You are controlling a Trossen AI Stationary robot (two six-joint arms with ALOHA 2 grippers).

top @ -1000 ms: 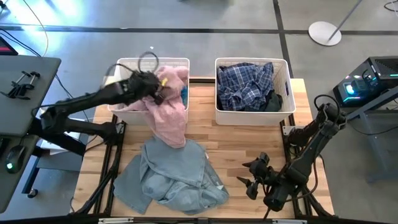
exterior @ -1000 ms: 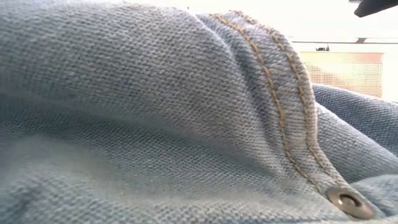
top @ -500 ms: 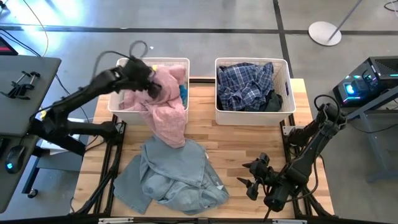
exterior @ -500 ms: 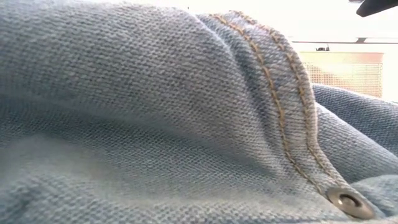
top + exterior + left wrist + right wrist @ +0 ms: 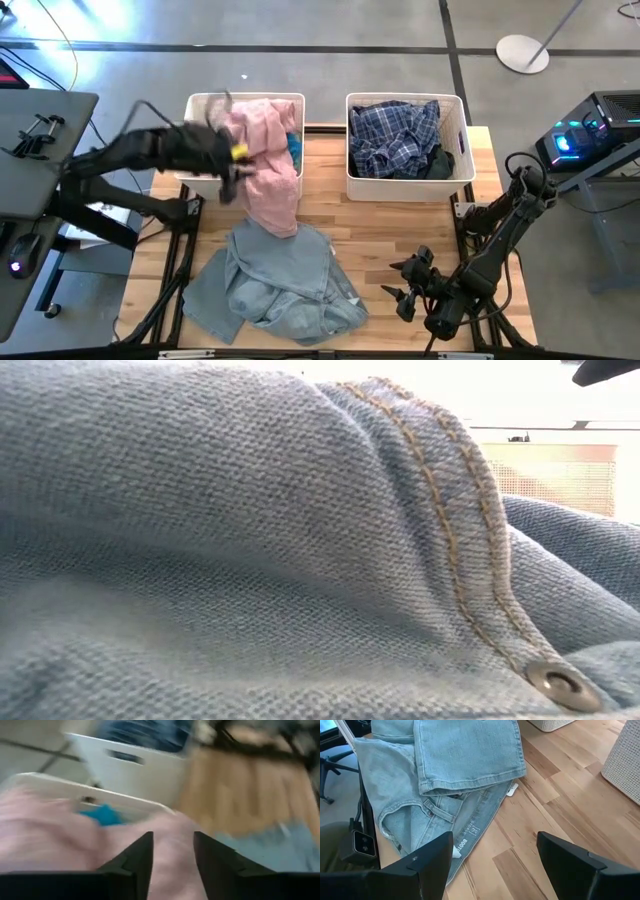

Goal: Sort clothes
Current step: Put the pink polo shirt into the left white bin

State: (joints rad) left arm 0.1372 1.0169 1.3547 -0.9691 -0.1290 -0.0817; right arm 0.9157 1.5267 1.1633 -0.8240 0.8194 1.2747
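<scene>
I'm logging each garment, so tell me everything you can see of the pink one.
The pink garment is a pale, soft, crumpled fabric. It lies heaped in the left basket, spills over the front rim and hangs down onto the table, where its lower end overlaps the jeans. A teal piece shows beside it in the basket. The left gripper, open, is at its left side by the basket's front; the left wrist view shows the fingers just over the pink cloth.
</scene>
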